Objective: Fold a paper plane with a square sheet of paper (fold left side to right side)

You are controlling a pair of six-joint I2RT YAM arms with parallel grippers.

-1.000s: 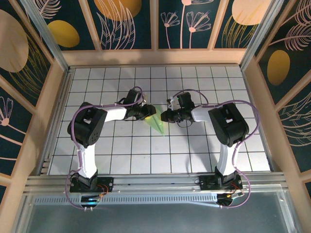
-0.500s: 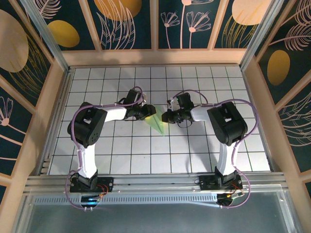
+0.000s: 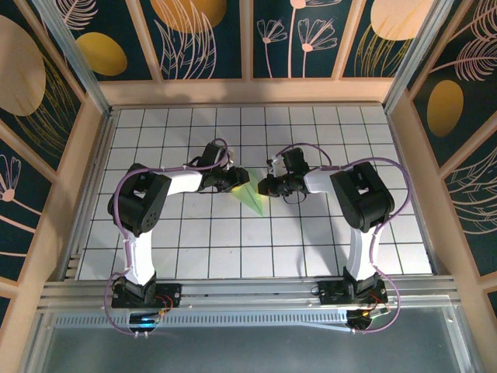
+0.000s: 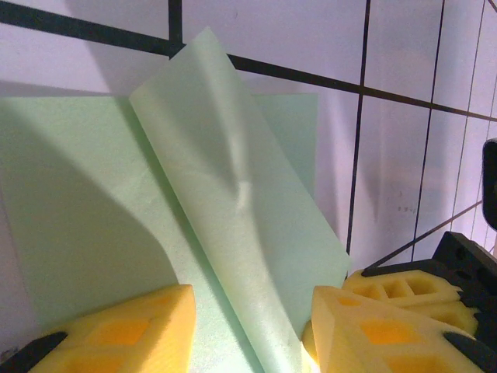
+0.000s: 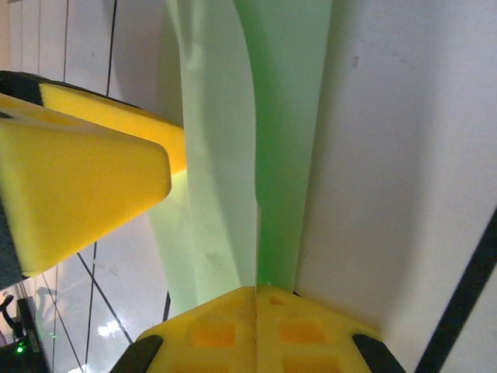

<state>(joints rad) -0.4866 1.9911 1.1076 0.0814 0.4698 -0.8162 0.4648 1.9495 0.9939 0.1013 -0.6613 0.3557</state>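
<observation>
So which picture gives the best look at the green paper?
The left wrist view: the green paper spreads wide there, one flap raised over the flat part. The top external view shows it as a small, distant wedge. The right wrist view shows it as narrow strips running into the shut right gripper.

Pretty clearly a robot lab test cell: white grid-tiled table, wooden walls with dark floral panels at 9, 12 and 3 o'clock, aluminium rail at 6 o'clock, left arm and right arm bolted on.
</observation>
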